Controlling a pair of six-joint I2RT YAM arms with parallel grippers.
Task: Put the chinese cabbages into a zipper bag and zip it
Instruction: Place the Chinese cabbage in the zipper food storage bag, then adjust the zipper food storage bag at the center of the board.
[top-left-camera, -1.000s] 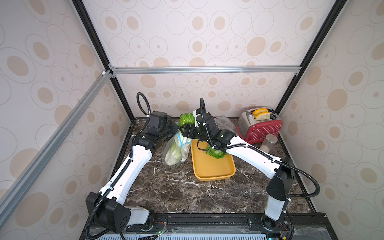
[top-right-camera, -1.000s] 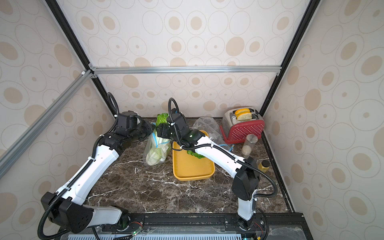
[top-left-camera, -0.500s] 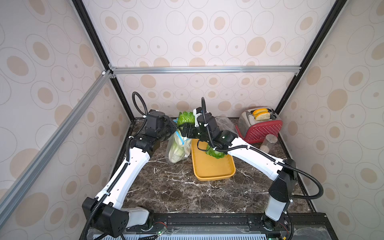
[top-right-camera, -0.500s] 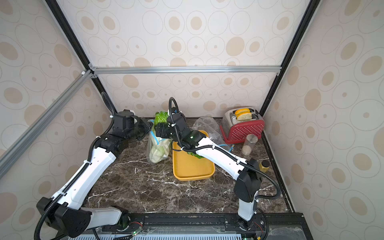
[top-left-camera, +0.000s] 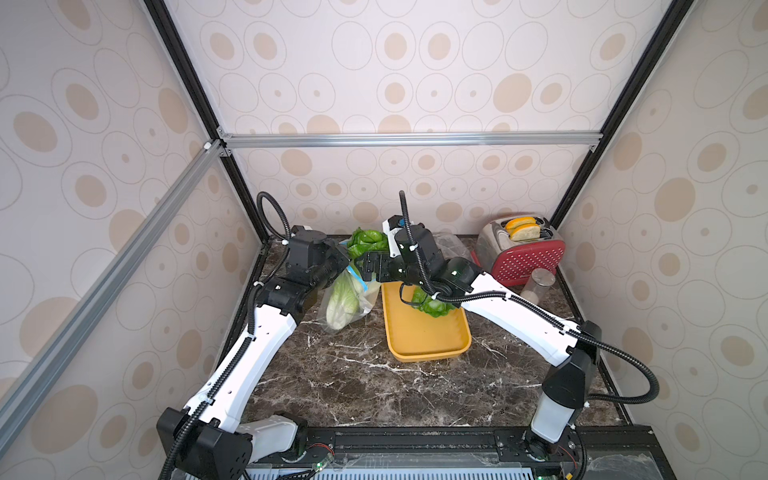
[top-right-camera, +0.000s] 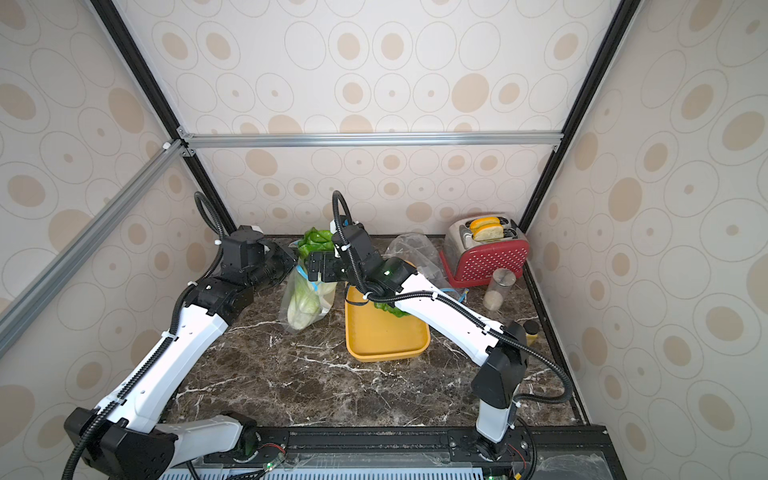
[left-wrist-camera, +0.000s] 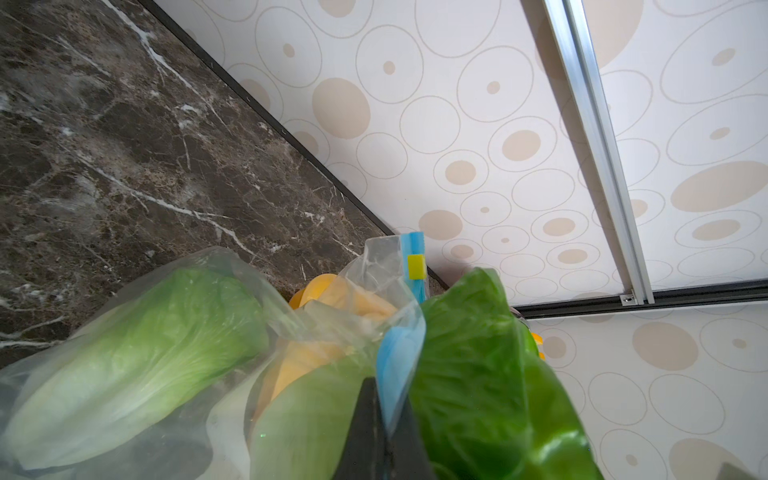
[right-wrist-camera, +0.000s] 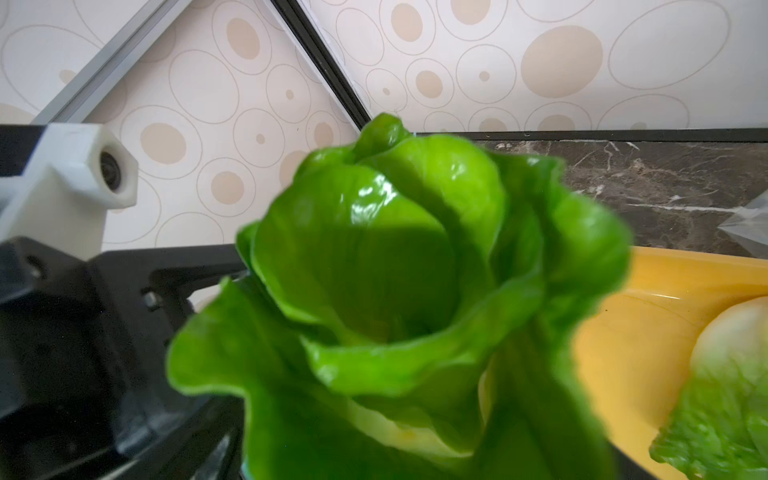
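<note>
Cabbage (top-left-camera: 365, 243) lower in bag (top-left-camera: 365, 298), vert., leaves-up

Robot lab cell dressed as a kitchen, circle-print wallpaper panels (top-left-camera: 395, 62), aluminium frame bars (top-left-camera: 407, 139), dark marble tabletop (top-left-camera: 353, 382), red toaster (top-left-camera: 525, 259), two robot arms (top-left-camera: 266, 332)

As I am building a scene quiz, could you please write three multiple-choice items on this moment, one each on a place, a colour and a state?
1. The loose cabbage lies on: A a yellow tray; B a blue bowl; C a wire basket.
2. The toaster is: A green; B red; C black.
3. The zipper bag is: A zipped shut; B empty; C open, with a second cabbage sticking out.
Key: A, it rests on the tray's far end; B, its perforated side is red; C, green leaves rise from the mouth.
</note>
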